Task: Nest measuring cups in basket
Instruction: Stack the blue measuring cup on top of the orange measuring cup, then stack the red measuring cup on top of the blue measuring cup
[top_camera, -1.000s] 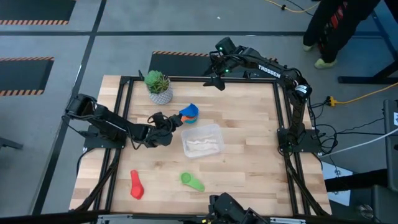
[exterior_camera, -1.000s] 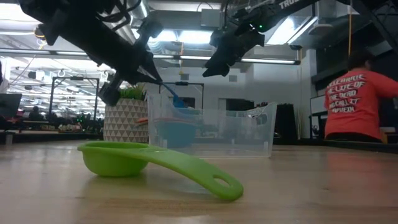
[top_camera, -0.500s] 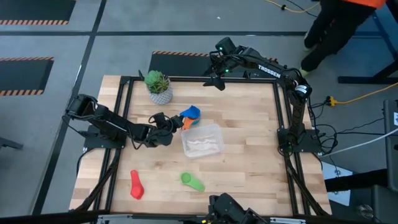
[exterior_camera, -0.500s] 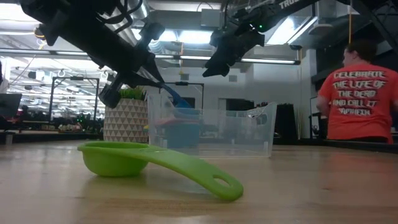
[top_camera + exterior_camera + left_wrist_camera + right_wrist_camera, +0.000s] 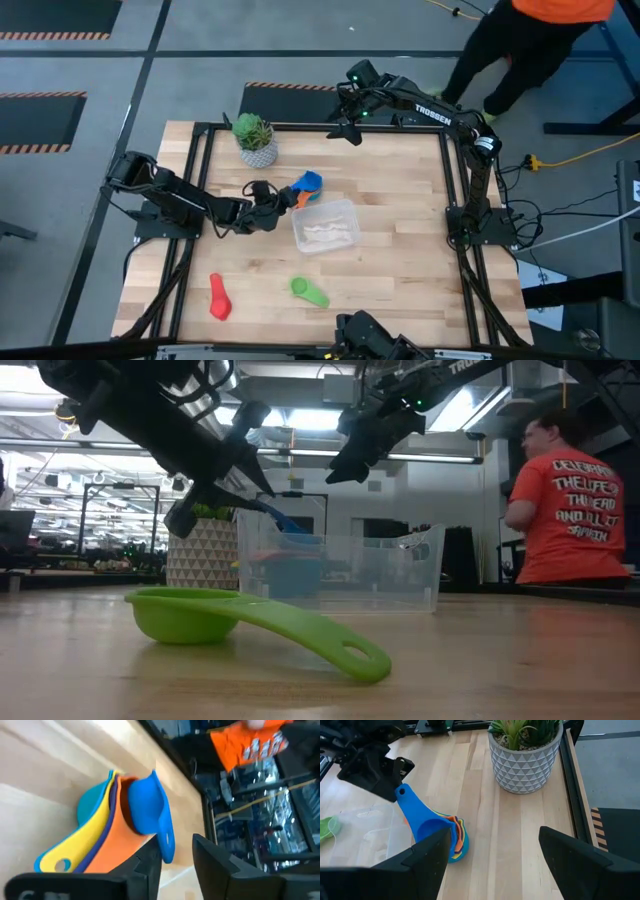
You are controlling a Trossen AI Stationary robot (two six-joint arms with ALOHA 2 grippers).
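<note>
Left hand spread around blue cup's handle, stack beside basket. I judge it half done: green cup, red cup remain.

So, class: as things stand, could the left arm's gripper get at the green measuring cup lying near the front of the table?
Probably yes. The green measuring cup lies alone on bare wood, nothing over it, and the left gripper sits just behind the basket, on its side of the table.

The basket wall blurs the nested measuring cups behind it.
</note>
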